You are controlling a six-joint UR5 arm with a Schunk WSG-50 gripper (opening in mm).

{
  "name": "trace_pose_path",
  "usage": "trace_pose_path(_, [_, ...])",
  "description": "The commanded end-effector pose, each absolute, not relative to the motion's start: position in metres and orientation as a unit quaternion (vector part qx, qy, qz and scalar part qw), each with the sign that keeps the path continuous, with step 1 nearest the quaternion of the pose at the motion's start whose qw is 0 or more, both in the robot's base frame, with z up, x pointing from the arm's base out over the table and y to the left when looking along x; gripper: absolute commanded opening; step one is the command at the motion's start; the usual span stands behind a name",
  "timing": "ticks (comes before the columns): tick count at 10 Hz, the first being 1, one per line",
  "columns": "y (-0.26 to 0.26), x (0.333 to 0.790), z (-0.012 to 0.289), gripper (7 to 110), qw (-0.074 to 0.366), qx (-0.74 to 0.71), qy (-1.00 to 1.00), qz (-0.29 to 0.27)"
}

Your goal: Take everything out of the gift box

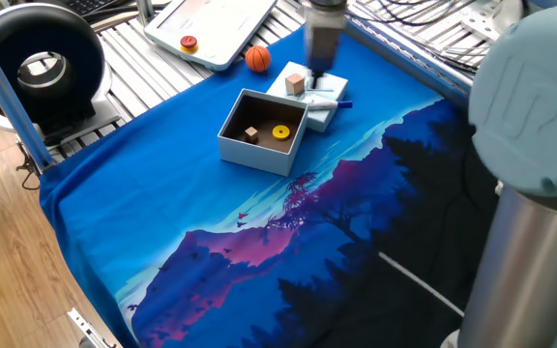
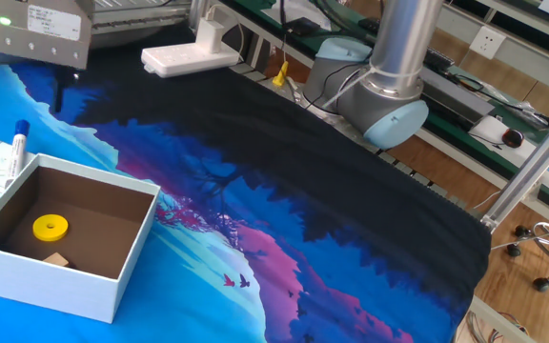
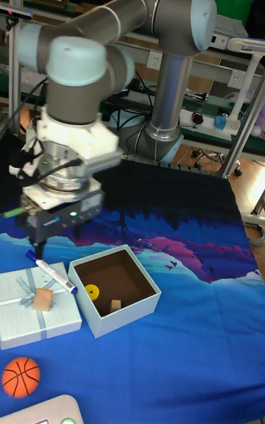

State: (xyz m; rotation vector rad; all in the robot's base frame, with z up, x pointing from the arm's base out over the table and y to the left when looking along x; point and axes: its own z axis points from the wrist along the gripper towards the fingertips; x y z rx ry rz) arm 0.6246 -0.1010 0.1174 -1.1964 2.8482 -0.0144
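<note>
box (image 1: 262,130) sits open mid-cloth on the blue scene, brown inside showing, and two things remain in it: the yellow disc (image 1: 280,132) and a wooden cube (image 1: 250,134), lying side by side on the floor. just behind, touching its far wall, the lid (image 3: 38,308) lies flat and serves as a drop-off shelf: a second cube (image 3: 44,299) sits on the ribbon, and the pen (image 3: 54,275) lies slantwise across the edge nearest the box. the ball (image 3: 20,376) rests on the cloth beyond the lid. above the lid hangs the gripper (image 3: 35,247), nothing in it; jaws too blurred and hidden to call spread or closed. three out, two to go, i'd say, disc or cube next.
</note>
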Motion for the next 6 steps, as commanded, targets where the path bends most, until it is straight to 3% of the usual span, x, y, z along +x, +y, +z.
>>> trace_pose_path(1, [-0.018, 0.657, 0.098, 44, 0.047, -0.307, 0.95, 0.032])
trace_pose_path(2, [0.0, 0.658, 0.084, 44, 0.047, -0.293, 0.954, 0.05])
trace_pose_path(6, [0.03, 0.643, 0.055, 44, 0.034, -0.242, 0.969, 0.028])
